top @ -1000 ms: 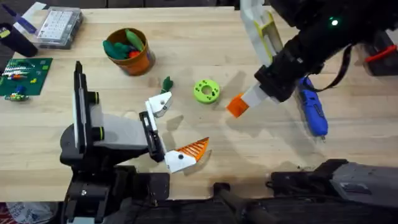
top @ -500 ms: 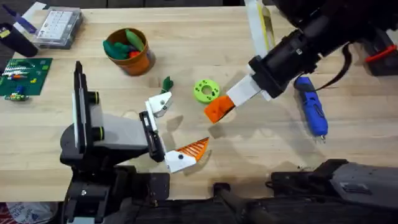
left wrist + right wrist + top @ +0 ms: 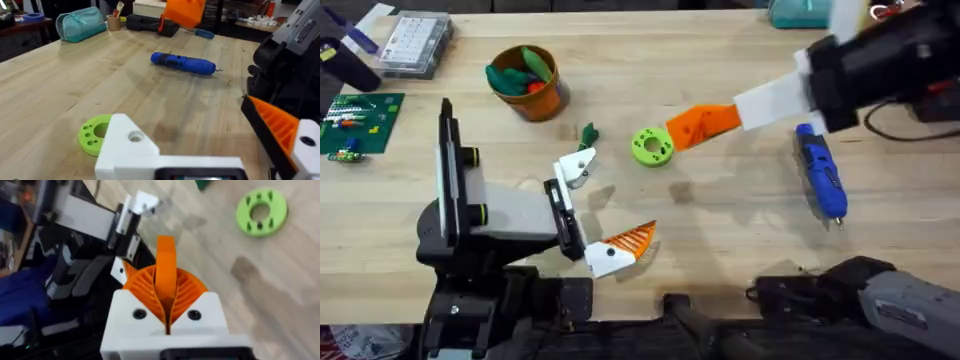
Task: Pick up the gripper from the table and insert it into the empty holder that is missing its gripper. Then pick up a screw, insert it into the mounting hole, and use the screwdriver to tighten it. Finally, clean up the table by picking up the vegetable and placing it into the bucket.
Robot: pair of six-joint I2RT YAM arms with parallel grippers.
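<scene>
- No brand name or other writing can be read on any of the things on the table.
- The right gripper (image 3: 698, 124) hangs above the table beside the green ring (image 3: 652, 146); its ribbed orange pads are pressed shut on the gripper (image 3: 165, 272), a smooth orange plastic finger.
- That orange piece sticks out past the pad tips along the pads' own line, its free end aimed toward the ring and the left arm.
- The holder (image 3: 577, 166), a white angular plastic bracket with a dark round hole, sits on the left gripper (image 3: 594, 213), on the ring's side nearer the left arm.
- The left gripper's two tips stand wide apart and grip nothing; the other tip carries a tapered orange ribbed finger on a white block (image 3: 620, 247).
- The screwdriver (image 3: 819, 170), a blue pen-shaped tool, lies flat on the wood well to the right of the ring, its thin silver tip pointing toward the near table edge.
- The vegetable (image 3: 588, 134), a small dark green leafy piece, lies just left of the ring, close to the holder.
- The bucket (image 3: 526, 82), a round orange pot, stands farther left of the ring and holds green and red toy pieces.
- The ring is a flat lime-green disc with small holes around its centre hole.
- The table (image 3: 720, 230) is pale wood planks.
</scene>
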